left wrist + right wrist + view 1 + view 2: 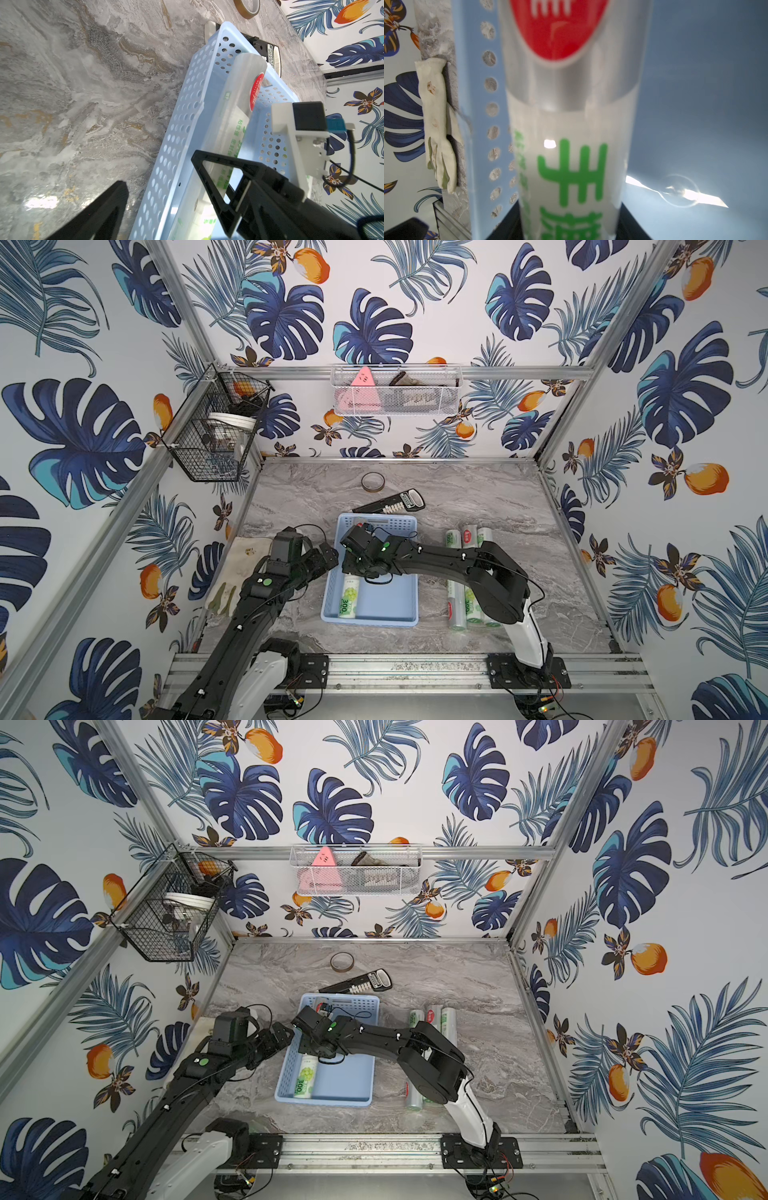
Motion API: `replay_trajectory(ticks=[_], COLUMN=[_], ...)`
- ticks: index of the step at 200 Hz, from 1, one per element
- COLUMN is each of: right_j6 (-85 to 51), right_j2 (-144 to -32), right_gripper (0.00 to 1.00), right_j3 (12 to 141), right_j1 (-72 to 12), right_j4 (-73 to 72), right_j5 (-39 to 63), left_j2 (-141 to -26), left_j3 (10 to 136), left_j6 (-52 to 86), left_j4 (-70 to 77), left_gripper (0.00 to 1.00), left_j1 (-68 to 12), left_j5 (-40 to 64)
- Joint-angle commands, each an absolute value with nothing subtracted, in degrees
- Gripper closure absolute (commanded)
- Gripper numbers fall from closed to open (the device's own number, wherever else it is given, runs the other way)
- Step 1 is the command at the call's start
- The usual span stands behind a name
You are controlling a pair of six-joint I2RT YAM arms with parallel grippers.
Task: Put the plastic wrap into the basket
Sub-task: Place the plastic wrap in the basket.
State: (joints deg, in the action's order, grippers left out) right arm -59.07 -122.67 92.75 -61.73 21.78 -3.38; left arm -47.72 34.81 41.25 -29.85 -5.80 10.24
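Here | right gripper (352, 572) clamped on wrap roll (349, 599) | lengthwise beside basket (370, 620) wall, presumably sparing room for remaining rolls (468, 537)

One roll (349, 598) in basket (395, 601) along its left wall; three rolls (468, 536) on table (498, 497) to its right.

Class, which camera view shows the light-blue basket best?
A top view: the basket shows nearly whole, though the right arm crosses it. The left wrist view shows mainly one perforated wall; the right wrist view, a wall strip and floor.
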Motion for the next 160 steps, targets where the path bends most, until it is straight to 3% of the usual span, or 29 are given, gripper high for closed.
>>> replay_trajectory(ticks=[1,81,160], right_j6=[-58.91,-58.60,-58.89], right_j2=[-124.03,-127.58,-127.89], right_gripper=[0.59,0.57,0.46], right_j3=[94.66,96.33,95.81], right_j1=[-61.70,-60.73,-60.56], right_j4=[20.95,21.22,20.19], right_j5=[-2.41,-0.02,0.96], left_j2=[-47.43,-46.93,-46.70], left_j3=[34.37,34.37,34.54], left_j6=[41.82,41.48,41.25], left_j4=[-28.59,-29.36,-29.21], left_gripper=[0.01,0.01,0.01], left_j1=[-5.64,-5.70,-5.71], left_j5=[11.67,10.64,10.94])
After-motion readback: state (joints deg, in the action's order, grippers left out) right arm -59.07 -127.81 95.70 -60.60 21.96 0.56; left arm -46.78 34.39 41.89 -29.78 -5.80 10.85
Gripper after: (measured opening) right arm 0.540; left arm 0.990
